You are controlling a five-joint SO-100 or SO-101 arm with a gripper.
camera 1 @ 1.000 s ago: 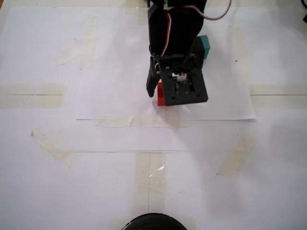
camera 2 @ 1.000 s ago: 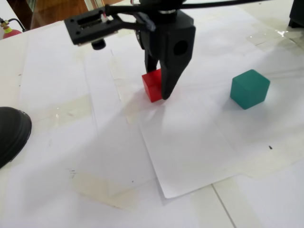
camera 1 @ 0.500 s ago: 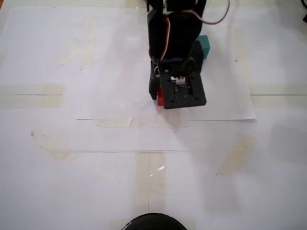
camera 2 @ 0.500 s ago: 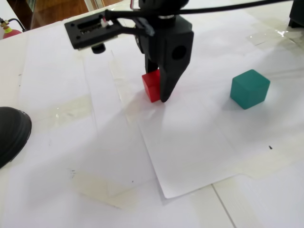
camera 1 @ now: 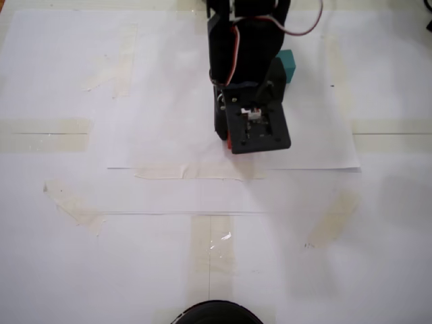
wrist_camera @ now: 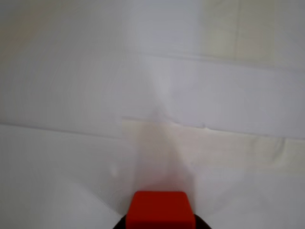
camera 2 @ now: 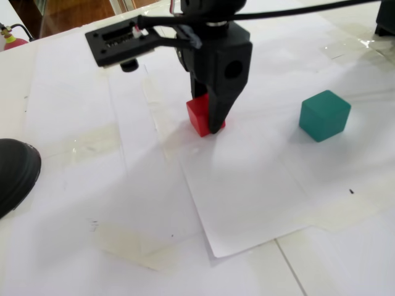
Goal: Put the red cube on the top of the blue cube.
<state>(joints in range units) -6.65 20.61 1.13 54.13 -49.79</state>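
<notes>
The red cube (camera 2: 199, 116) rests on the white paper, and my gripper (camera 2: 208, 125) is shut on it, the near black finger (camera 2: 217, 111) pressed against its right face. In a fixed view from above the arm covers most of the red cube (camera 1: 229, 141), so only a sliver shows under the gripper (camera 1: 226, 135). The wrist view shows the red cube (wrist_camera: 160, 210) at the bottom edge between the jaws. The blue cube (camera 2: 324, 115) stands apart to the right, and from above the blue cube (camera 1: 287, 65) peeks out beside the arm.
White paper sheets (camera 2: 247, 203) taped down with clear strips (camera 1: 44, 133) cover the table. A black round object (camera 2: 13, 172) sits at the left edge and also shows as a black round object (camera 1: 214, 313) at the bottom edge from above.
The jaws have narrowed onto the red cube, and cube and gripper have shifted slightly to the right in the side view.
</notes>
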